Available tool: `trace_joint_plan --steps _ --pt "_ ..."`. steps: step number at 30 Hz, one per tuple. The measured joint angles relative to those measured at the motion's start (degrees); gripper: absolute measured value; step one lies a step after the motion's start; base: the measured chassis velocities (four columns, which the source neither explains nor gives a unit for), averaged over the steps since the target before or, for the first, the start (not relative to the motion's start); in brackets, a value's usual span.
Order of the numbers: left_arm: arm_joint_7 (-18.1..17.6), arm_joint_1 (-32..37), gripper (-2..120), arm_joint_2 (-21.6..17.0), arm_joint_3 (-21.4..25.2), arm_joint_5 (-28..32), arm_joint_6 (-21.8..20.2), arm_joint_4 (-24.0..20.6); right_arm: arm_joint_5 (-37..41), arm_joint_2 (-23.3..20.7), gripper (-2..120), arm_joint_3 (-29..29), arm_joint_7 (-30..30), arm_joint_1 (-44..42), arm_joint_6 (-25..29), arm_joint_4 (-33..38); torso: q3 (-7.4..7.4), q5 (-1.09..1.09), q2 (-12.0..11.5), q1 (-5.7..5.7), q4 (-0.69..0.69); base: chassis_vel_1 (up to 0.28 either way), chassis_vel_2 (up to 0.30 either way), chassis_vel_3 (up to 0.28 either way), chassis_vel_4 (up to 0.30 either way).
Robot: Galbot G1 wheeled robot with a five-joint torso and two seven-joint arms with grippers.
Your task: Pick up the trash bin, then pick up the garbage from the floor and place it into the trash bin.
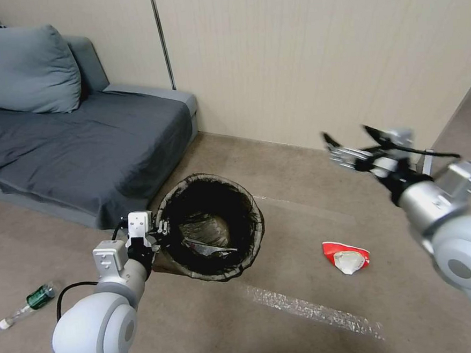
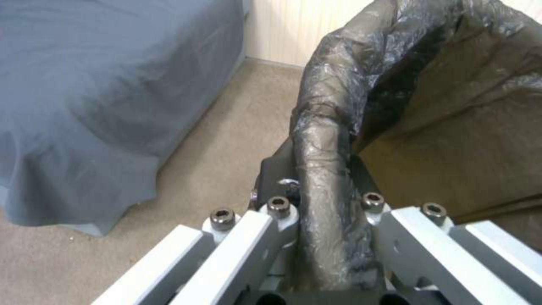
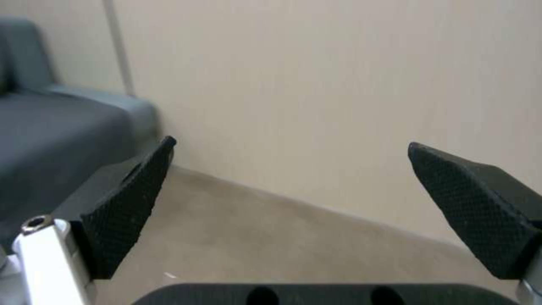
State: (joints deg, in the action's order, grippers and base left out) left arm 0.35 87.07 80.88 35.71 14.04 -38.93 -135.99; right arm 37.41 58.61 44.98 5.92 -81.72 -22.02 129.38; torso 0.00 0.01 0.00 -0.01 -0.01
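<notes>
The trash bin [image 1: 211, 225], lined with a dark bag, hangs tilted above the carpet in the head view, with some litter inside. My left gripper [image 1: 163, 228] is shut on the trash bin's near-left rim [image 2: 324, 178], the bagged rim pinched between its fingers. A red-and-white crumpled wrapper [image 1: 346, 257] lies on the floor right of the bin. A clear green-labelled bottle [image 1: 27, 304] lies on the floor at the far left. My right gripper [image 1: 346, 135] is raised at the right, open and holding nothing, its black pads [image 3: 127, 199] wide apart facing the wall.
A grey sofa [image 1: 77, 139] with a cushion stands at the back left, close behind the bin. A beige wall [image 1: 318, 58] runs across the back. A strip of clear tape [image 1: 315, 311] lies on the carpet in front.
</notes>
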Motion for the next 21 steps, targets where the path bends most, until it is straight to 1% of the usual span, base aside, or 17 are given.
trace_joint_plan --steps 3,4,7,9,10,12,14,16,17,19,20,21 --pt "0.2 0.1 3 -0.2 0.4 0.2 0.1 -0.1 -1.7 1.1 100 2.8 -3.2 -3.1 1.7 -4.5 0.0 0.0 0.0 0.0 0.0 0.0 0.0 0.0 0.0" --pt "0.2 0.1 3 -0.2 0.4 0.2 0.1 -0.1 -1.7 1.1 100 2.8 -3.2 -3.1 1.7 -4.5 0.0 0.0 0.0 0.0 0.0 0.0 0.0 0.0 0.0" --pt "0.3 0.0 3 -0.4 0.3 0.2 0.1 0.0 -2.4 1.1 100 4.0 -6.6 -4.6 2.7 -9.7 0.0 0.0 0.0 0.0 0.01 0.0 0.0 0.0 0.0" --pt "0.3 0.0 3 -0.4 0.3 0.2 0.2 0.0 -2.6 1.0 100 4.1 -7.4 -4.8 2.7 -10.9 0.0 -0.01 0.0 0.0 0.01 0.0 0.0 0.0 0.0" --pt "0.3 0.1 3 -0.4 0.2 0.2 0.2 -0.1 -3.1 0.5 100 4.3 -9.4 -5.1 2.8 -13.9 0.0 0.0 0.0 0.0 0.01 0.0 0.0 0.0 0.0" --pt "0.4 0.3 3 -0.4 0.2 0.2 0.2 -0.3 -4.0 -0.2 100 4.4 -11.6 -5.3 3.1 -17.1 0.0 0.0 0.0 0.0 0.01 0.0 0.0 0.0 0.0" --pt "0.4 0.4 3 -0.5 0.3 0.2 0.2 -0.4 -4.3 -0.4 100 4.3 -12.5 -5.4 3.2 -18.1 0.0 0.0 0.0 0.0 0.01 0.0 0.0 0.0 0.0" --pt "0.6 0.6 3 -0.5 0.4 0.3 0.4 -0.5 -5.0 -1.3 100 4.0 -16.9 -5.6 3.4 -21.4 0.0 0.0 0.0 0.0 0.01 0.0 0.0 0.0 0.0" --pt "0.6 0.6 3 -0.5 0.4 0.3 0.4 -0.5 -5.0 -1.3 100 4.0 -16.9 -5.6 3.4 -21.4 0.0 0.0 0.0 0.0 0.01 0.0 0.0 0.0 0.0" --pt "0.6 0.8 3 -0.6 0.5 0.3 0.7 -0.6 -6.5 -2.0 100 3.9 -21.8 -5.2 2.8 -24.5 0.0 0.0 0.0 0.0 0.01 0.0 0.0 0.0 0.0" --pt "0.6 0.8 3 -0.6 0.5 0.3 0.7 -0.6 -6.5 -2.0 100 3.9 -21.8 -5.2 2.8 -24.5 0.0 0.0 0.0 0.0 0.01 0.0 0.0 0.0 0.0" --pt "0.6 0.9 3 -0.6 0.5 0.3 0.8 -0.7 -7.3 -2.2 100 3.8 -24.1 -4.6 2.5 -26.1 0.0 0.0 0.0 0.0 0.01 0.0 0.0 0.0 0.0"
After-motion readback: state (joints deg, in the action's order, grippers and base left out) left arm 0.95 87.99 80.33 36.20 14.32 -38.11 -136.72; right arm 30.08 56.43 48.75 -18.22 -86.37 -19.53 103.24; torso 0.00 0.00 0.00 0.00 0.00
